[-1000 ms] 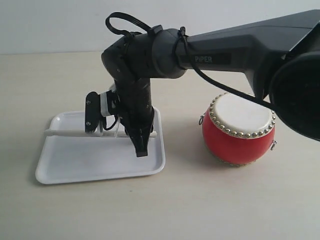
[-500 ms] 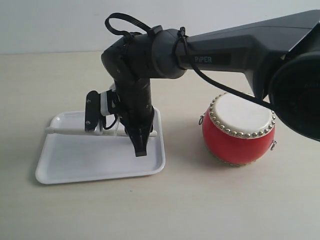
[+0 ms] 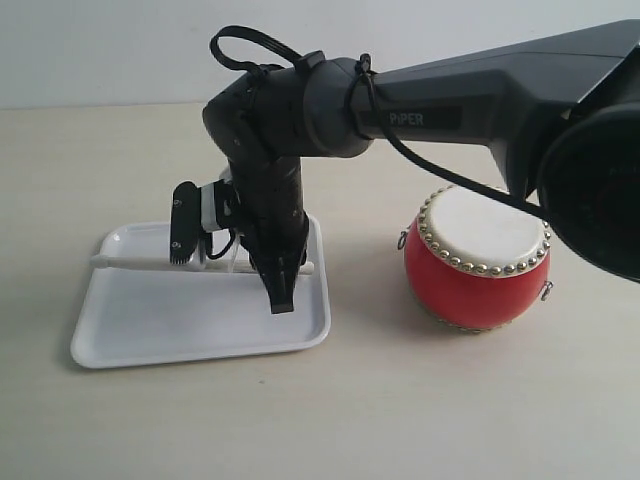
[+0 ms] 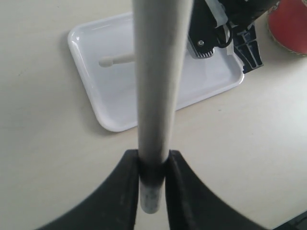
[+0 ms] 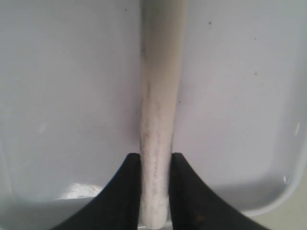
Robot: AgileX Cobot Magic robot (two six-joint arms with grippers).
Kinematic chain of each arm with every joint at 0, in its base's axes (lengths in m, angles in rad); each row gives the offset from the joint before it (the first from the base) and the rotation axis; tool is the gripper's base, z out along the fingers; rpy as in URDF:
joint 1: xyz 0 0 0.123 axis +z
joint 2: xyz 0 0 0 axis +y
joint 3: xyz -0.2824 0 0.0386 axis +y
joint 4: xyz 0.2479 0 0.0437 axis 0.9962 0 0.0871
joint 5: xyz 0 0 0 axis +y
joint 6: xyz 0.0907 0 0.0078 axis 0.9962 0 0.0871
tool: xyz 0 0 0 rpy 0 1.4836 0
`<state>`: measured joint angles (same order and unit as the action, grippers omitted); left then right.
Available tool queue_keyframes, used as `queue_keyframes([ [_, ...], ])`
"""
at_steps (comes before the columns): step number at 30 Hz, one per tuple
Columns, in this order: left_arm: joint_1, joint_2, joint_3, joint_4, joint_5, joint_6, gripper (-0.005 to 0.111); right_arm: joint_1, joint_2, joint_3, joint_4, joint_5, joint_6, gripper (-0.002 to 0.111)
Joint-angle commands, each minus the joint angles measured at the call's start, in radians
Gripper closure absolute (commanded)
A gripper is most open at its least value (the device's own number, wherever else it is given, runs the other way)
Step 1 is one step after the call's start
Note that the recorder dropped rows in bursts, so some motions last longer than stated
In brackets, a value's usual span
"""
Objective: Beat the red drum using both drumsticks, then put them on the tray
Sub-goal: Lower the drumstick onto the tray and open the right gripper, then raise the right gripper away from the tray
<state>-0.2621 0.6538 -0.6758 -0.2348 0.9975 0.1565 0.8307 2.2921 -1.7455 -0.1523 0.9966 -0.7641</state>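
The red drum stands on the table to the right of the white tray. My right gripper reaches across over the tray, shut on one end of a pale drumstick that lies level across the tray's far half. In the right wrist view the jaws clamp that drumstick just over the tray floor; whether it touches is unclear. My left gripper is shut on the other drumstick, held well above the table near the tray. It does not show in the exterior view.
The right arm's dark forearm spans above the drum, with a cable loop at the wrist. The left wrist view catches the drum's edge and the right gripper on the tray. Bare beige table surrounds everything.
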Motion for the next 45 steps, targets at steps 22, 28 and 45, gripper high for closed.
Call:
queue_keyframes([
  [22,-0.006,-0.001,0.053,-0.110,-0.153,-0.058,0.107,-0.025,-0.127,-0.006,-0.029,0.128,0.399,0.076],
  [28,-0.006,-0.001,0.283,-0.358,-0.370,-0.058,0.107,-0.171,-0.309,-0.006,0.743,0.100,0.278,0.076],
  [45,-0.006,-0.001,0.317,-0.390,-0.442,-0.028,0.107,-0.018,-0.288,-0.006,1.193,0.033,-0.154,0.058],
])
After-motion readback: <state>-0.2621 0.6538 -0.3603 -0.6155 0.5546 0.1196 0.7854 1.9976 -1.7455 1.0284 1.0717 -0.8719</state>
